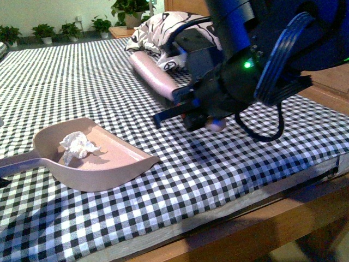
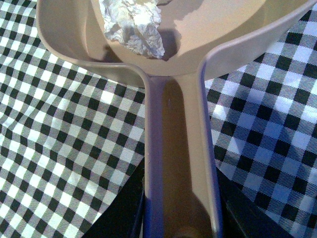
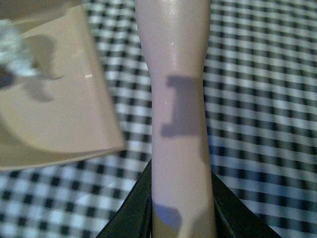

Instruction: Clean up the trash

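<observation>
Crumpled white paper ball (image 1: 78, 146) is lying inside the pan of the beige dustpan (image 1: 117, 164), toward its back wall, well apart from the pan's open lip. In the left wrist view the paper ball (image 2: 132, 26) is showing sharp creases and grey folds, and it is casting a shadow on the pan floor; its upper part is being cut off by the frame edge.

The dustpan is resting on the checked tablecloth (image 1: 229, 164), with open cloth lying between its lip and the table's near edge. The left gripper (image 2: 178, 218) is closing on the dustpan handle (image 2: 178, 163), its dark jaws pressing both sides; in the front view this gripper is falling outside the frame.

The right gripper (image 3: 181, 218) is clamping a pale pink brush handle (image 3: 178, 99), jaws against both flanks. In the front view the right arm (image 1: 245, 65) is hanging over the cloth to the right of the dustpan, hiding much of the pink brush (image 1: 155, 73). Behind it a patterned pillow (image 1: 158, 27) is lying, partly covered. Potted plants (image 1: 49, 30) are lining the far edge. The right wrist view is blurring the pan's contents.
</observation>
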`<state>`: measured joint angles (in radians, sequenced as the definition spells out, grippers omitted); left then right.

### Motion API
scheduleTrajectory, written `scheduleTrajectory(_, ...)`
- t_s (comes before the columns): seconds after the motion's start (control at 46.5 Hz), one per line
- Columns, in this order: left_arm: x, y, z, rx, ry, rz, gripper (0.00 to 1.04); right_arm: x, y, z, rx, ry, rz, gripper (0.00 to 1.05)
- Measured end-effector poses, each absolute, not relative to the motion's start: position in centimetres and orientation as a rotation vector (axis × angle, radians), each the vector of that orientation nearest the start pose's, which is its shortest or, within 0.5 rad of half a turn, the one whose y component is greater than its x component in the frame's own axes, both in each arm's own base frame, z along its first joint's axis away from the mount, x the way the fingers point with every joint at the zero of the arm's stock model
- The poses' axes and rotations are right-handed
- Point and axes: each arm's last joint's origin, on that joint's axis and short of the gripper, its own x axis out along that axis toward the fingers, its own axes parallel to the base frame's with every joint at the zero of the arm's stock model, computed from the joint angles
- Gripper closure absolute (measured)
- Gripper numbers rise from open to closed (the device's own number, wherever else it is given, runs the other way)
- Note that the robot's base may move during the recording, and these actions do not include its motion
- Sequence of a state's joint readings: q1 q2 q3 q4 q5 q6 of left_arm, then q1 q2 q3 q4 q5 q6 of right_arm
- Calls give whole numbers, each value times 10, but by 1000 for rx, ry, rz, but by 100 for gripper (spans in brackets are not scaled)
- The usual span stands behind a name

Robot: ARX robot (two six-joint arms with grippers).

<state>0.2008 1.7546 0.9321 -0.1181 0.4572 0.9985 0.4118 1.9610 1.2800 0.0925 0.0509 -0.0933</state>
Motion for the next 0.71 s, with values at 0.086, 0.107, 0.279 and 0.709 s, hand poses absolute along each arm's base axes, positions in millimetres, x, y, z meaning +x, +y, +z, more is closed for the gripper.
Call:
scheduleTrajectory(0.086, 330, 54, 149, 622, 679, -644, 77, 403, 147, 190, -199, 541, 279, 85)
scheduleTrajectory(0.107, 330, 54, 149, 622, 679, -644, 77, 405, 143, 190, -193, 539, 262, 85)
scheduleTrajectory(0.279, 330, 54, 149, 622, 679, -644, 77, 409, 72, 197, -112, 535, 116, 85)
scheduleTrajectory(0.709, 330, 54, 149, 622, 679, -644, 77, 370, 36, 232, 14, 471, 202, 85)
